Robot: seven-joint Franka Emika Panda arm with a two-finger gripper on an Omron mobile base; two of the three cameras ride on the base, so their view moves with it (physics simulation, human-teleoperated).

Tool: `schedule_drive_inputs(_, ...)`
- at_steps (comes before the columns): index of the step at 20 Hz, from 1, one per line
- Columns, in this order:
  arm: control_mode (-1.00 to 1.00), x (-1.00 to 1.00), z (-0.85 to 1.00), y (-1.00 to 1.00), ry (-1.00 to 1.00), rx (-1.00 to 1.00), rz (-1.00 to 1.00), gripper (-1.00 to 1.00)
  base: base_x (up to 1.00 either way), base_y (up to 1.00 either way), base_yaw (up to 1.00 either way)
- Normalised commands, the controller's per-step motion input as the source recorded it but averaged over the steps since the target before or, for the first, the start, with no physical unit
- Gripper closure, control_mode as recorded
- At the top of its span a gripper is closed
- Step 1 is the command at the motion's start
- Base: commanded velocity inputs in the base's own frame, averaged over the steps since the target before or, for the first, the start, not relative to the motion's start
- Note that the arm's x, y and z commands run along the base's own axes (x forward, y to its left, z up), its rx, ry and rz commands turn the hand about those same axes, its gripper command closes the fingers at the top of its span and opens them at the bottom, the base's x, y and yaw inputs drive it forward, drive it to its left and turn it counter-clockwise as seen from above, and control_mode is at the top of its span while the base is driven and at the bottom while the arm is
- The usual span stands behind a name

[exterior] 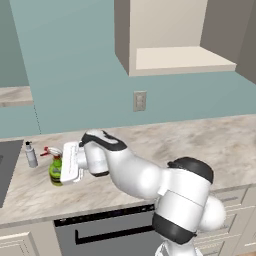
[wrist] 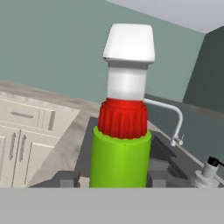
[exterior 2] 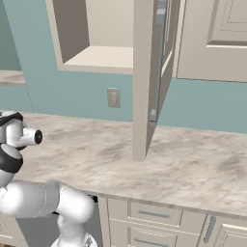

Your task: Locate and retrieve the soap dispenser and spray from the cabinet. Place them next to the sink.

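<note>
The spray [exterior: 54, 172], a green bottle with a red collar and white nozzle, stands upright low over the worktop just right of the sink [exterior: 7, 172]. My gripper [exterior: 59, 166] is shut on it from the right. In the hand view the spray [wrist: 120, 157] sits between my two dark fingertips [wrist: 65, 178], with my gripper [wrist: 111, 179] closed on its body. The soap dispenser [exterior: 31, 155] stands on the counter a little to the spray's left, apart from it, and appears again as the soap dispenser [wrist: 207, 173]. The cabinet [exterior: 175, 57] hangs open above, its shelf bare.
A white faucet [wrist: 174, 122] curves over the dark sink [wrist: 173, 157]. A wall outlet [exterior: 139, 101] sits below the cabinet. The open cabinet door [exterior 2: 144, 82] juts out over the marbled worktop [exterior 2: 159, 164]. Drawers [exterior 2: 154, 214] line the counter front.
</note>
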Motion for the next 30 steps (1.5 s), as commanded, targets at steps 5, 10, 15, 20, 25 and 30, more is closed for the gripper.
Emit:
schedule_drive_inputs(5, -1.0, 0.27, -0.39, 0.44, 0.0, 0.06, 0.1, 1.0, 0.0, 0.0, 0.0)
schedule_drive_inputs(10, -1.0, 0.27, -0.37, 0.39, -0.01, 0.07, 0.08, 1.0, 0.0, 0.0, 0.0)
schedule_drive_inputs(15, -1.0, 0.32, -0.34, 0.38, 0.0, 0.04, 0.08, 1.0, 0.0, 0.0, 0.0)
schedule_drive_inputs(20, -1.0, 0.29, -0.22, 0.42, 0.0, 0.0, 0.05, 1.0, 0.0, 0.0, 0.0)
schedule_drive_inputs(25, -1.0, 0.1, -0.27, 0.45, 0.0, -0.01, 0.0, 1.0, 0.0, 0.0, 0.0)
schedule_drive_inputs(30, -1.0, -0.01, -0.44, 0.32, 0.03, 0.0, 0.0, 1.0, 0.0, 0.0, 0.0)
